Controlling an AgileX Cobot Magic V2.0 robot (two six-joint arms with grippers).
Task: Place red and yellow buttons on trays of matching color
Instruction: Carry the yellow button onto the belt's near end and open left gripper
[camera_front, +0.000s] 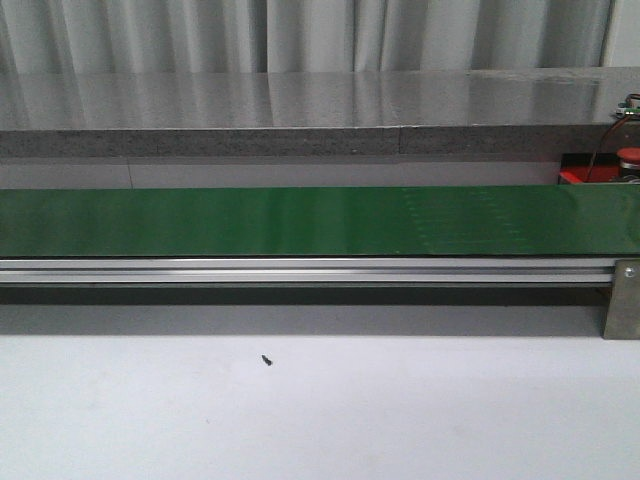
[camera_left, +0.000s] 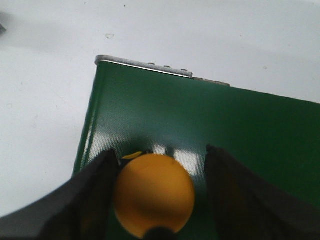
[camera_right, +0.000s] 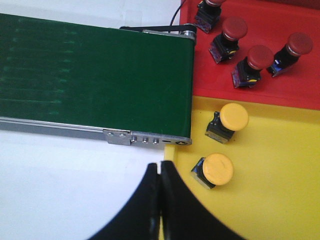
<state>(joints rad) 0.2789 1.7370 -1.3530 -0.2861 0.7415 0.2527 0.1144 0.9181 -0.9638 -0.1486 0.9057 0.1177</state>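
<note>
From the front, I saw only the bare green belt (camera_front: 300, 220) on its aluminium rail (camera_front: 300, 268), and at the far right end a sliver of the red tray (camera_front: 577, 176) with one red button (camera_front: 628, 155) on it; neither of my grippers showed.

At my left wrist, my left gripper (camera_left: 160, 200) stood wide open over the belt's end, a yellow button (camera_left: 154, 192) between the fingers (camera_left: 95, 190), nearest the one finger, not clamped as far as I could tell. I judged it light, rigid plastic with a slick dome; I would grip the squarer base under the cap.

At my right wrist, my right gripper (camera_right: 160, 195) was closed on nothing. Four red buttons (camera_right: 260, 56) stood upright on the red tray (camera_right: 280, 20), two yellow ones (camera_right: 218, 169) on the yellow tray (camera_right: 280, 200).
</note>
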